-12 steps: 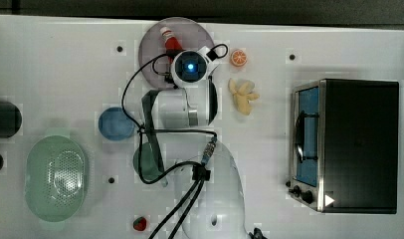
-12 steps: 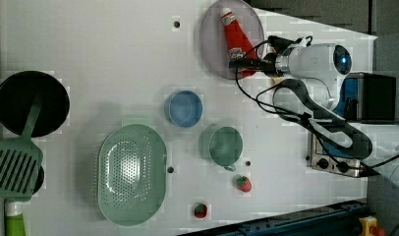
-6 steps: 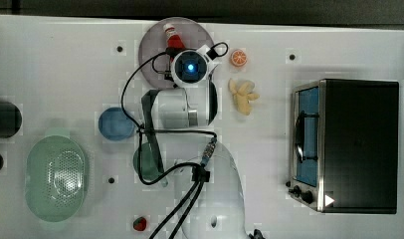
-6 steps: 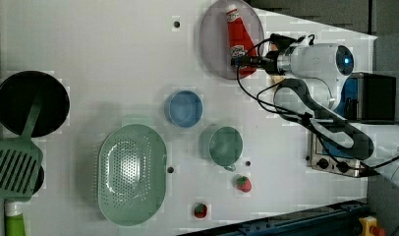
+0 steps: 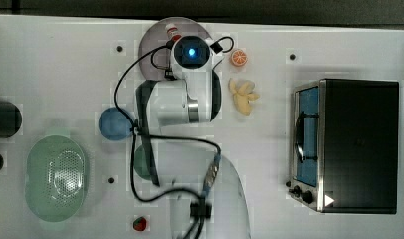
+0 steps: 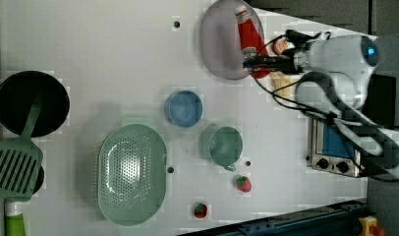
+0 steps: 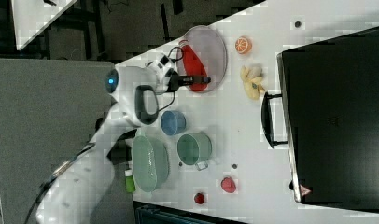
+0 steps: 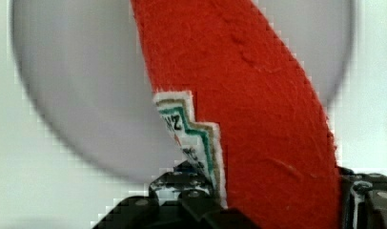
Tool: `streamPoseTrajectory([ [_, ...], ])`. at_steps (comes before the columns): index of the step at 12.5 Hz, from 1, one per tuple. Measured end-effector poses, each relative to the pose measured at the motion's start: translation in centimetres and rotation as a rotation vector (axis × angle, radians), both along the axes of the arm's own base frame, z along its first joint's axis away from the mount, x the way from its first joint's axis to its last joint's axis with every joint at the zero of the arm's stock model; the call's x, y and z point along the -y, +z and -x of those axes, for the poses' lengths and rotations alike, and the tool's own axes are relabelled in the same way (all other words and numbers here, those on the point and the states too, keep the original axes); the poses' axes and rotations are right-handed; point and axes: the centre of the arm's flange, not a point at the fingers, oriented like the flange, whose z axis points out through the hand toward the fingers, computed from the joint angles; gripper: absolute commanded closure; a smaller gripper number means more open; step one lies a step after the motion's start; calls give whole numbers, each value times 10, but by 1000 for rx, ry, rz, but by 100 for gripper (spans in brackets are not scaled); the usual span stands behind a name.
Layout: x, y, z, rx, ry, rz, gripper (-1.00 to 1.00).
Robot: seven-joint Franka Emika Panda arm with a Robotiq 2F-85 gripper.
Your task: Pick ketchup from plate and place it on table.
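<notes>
We're just past the grasp itself — the hand [image 6: 259, 63] is rising from the plate [image 6: 218, 46] with its fingers [image 8: 182, 191] set on either side of the ketchup [image 6: 247, 37], and from the wrist view they look pressed against the bottle's lower body, so we read it as clamped on the ketchup. Whether the bottle is clear of the plate we can't tell; in the left view and the right view it lies over the plate's side nearest the arm, cap pointing away from the hand.

What we need next, by our judgement, is a carry to a bare patch of the bench [image 6: 104, 54] — well apart from the orange slice [image 5: 238, 57] and the banana pieces [image 5: 243, 95] just beside the plate in the top view.

The bottle itself: red, soft-looking, almost felt-like up close, with a white cap [image 5: 173, 31] and a white-and-green label [image 8: 194, 136] on its side.
</notes>
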Motion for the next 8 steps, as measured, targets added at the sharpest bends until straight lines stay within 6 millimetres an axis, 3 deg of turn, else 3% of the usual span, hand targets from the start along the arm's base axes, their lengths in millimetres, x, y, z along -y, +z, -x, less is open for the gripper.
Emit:
streamPoseTrajectory([
  [2, 8, 70, 7, -16, -23, 9, -30],
  [4, 16, 153, 15, 54, -37, 23, -30],
  [6, 27, 227, 36, 155, -64, 28, -30],
  [8, 37, 269, 71, 206, -105, 15, -30],
])
